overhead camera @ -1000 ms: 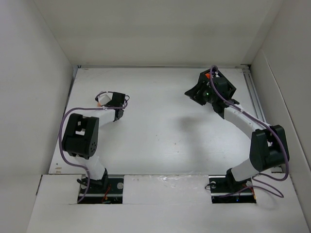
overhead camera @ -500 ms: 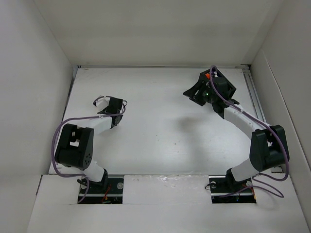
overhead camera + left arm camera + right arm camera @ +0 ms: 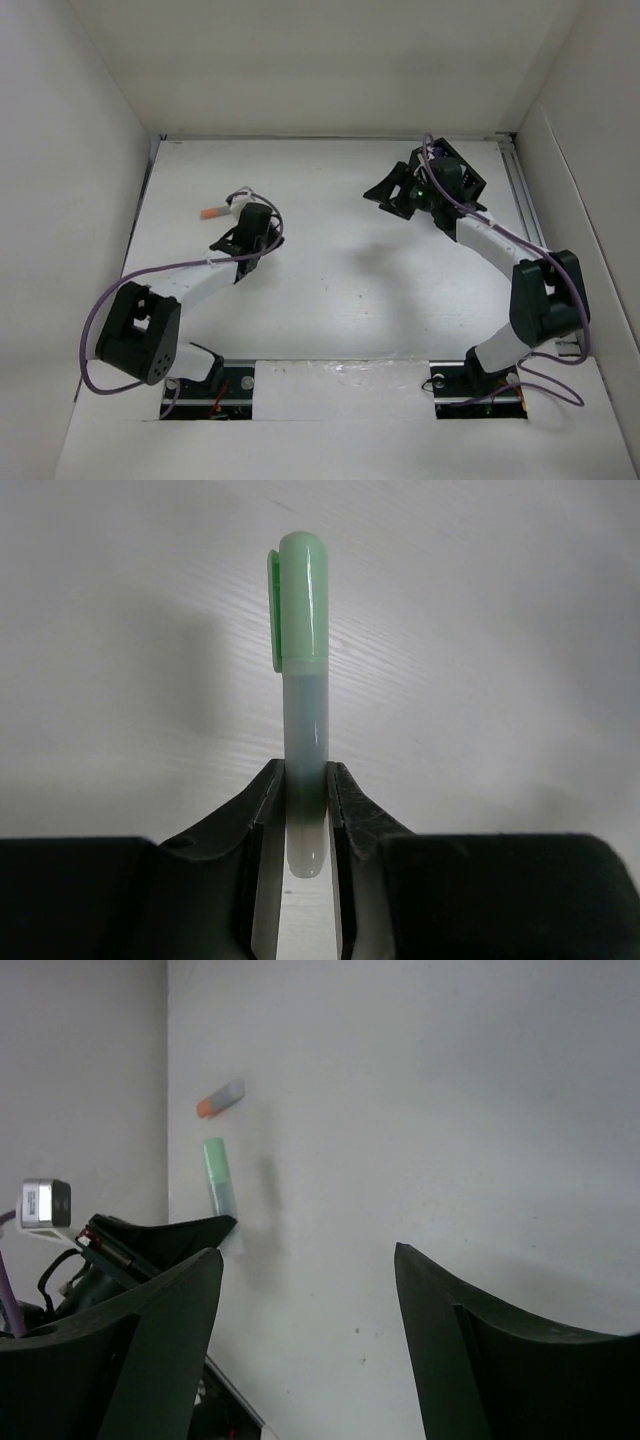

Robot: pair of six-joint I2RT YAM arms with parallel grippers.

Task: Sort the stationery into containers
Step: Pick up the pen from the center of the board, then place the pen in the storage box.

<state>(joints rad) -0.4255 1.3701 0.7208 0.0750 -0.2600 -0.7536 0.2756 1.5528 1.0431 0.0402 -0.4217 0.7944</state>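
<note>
My left claw is clamped on the green highlighter near its tail end, left side of the tabletop; swinging fast could pivot it loose. Right claw hangs wide open, empty.

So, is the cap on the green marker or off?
On. The green cap covers the far end of the marker in the left gripper.
</note>
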